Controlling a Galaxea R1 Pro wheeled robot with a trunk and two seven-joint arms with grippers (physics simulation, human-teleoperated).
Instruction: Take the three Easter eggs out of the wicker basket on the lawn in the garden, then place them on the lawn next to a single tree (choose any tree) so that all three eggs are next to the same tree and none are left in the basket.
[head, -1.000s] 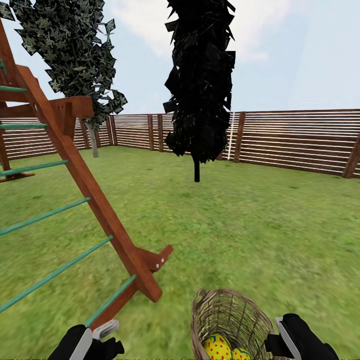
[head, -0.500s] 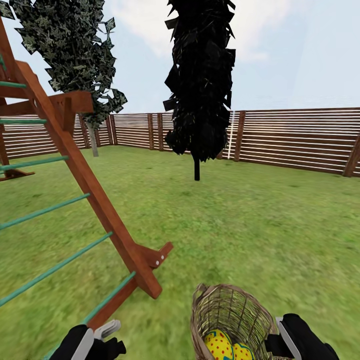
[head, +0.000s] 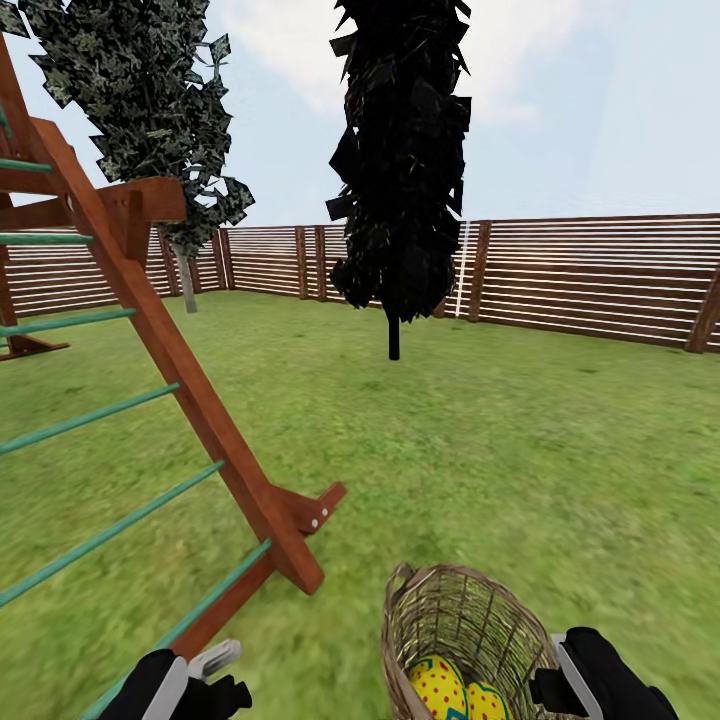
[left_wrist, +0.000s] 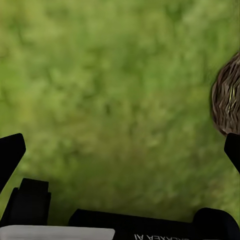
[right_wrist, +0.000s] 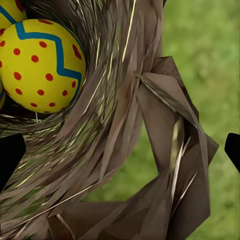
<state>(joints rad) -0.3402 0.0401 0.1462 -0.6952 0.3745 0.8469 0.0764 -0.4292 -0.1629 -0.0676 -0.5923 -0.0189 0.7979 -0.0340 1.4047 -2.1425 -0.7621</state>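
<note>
The wicker basket (head: 455, 630) stands on the lawn (head: 470, 450) at the bottom of the head view, just in front of me. Two yellow Easter eggs with red dots, one (head: 438, 688) beside the other (head: 487, 703), show inside it; a third is hidden. In the right wrist view one egg (right_wrist: 42, 65) lies deep in the basket (right_wrist: 100, 150) by a loop handle (right_wrist: 170, 125). My right gripper (right_wrist: 120, 150) is open over the rim. My left gripper (left_wrist: 120, 152) hangs open over grass, left of the basket (left_wrist: 227, 97). No broad light-green tree is in view.
A wooden climbing frame with green rungs (head: 170, 380) leans across the left, its foot (head: 300, 560) close to the basket. A near-black columnar tree (head: 400, 170) stands ahead, a grey-green-leaved one (head: 150, 110) at the back left. A slatted fence (head: 590, 275) closes the garden.
The head view has shifted a little, so the frame and basket sit slightly differently in the picture. Both grippers keep their places and stay open.
</note>
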